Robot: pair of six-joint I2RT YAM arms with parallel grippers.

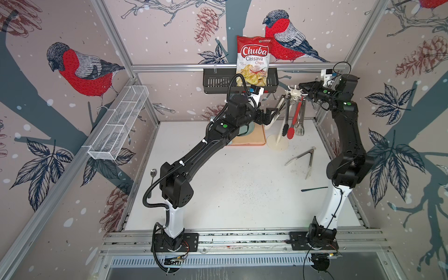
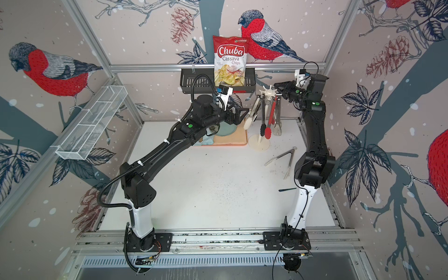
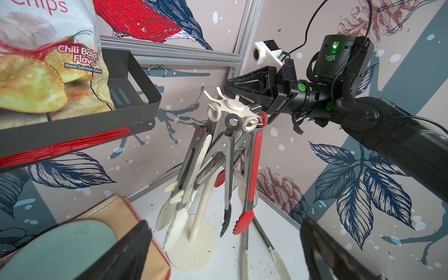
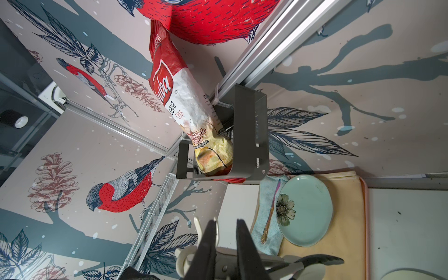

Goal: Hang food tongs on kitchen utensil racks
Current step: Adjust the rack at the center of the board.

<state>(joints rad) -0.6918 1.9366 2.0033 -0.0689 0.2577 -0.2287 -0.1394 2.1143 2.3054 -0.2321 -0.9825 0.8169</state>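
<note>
Only my left wrist view shows clearly, centre frame, the right gripper [image 3: 244,97] beside the loop of the red tongs [image 3: 254,169]; I cannot tell its grip. The left gripper [image 3: 223,242] gapes wide.

Rack pole [image 3: 197,218] half hidden behind tongs [image 3: 257,155]

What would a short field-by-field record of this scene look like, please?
rack: cream, upright
hung on it: white-tipped tongs, black-tipped tongs, red-tipped tongs, steel tongs
not hung: loose tongs lying on the table
left gripper: open, beside the rack
right gripper: at the rack's crown; grip unclear
</note>
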